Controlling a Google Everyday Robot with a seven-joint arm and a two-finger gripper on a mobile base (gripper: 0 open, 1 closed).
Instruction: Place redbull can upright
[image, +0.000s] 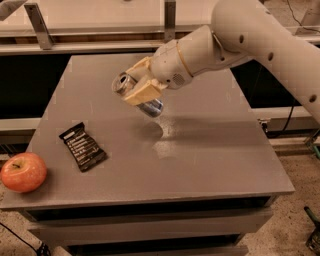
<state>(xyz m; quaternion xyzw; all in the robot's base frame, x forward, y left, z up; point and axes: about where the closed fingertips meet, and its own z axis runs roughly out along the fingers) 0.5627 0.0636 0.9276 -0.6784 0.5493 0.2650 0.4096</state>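
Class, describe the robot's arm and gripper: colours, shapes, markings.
The arm is off-white, made of smooth rounded tubes with small dark holes and a thin yellowish ring near the wrist. The gripper, above the table, has two flat tan fingers.

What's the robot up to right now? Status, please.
Gripper shut on can, above table middle. Can tilted, in the air, not yet upright. Wrapper and apple well aside, picture left.
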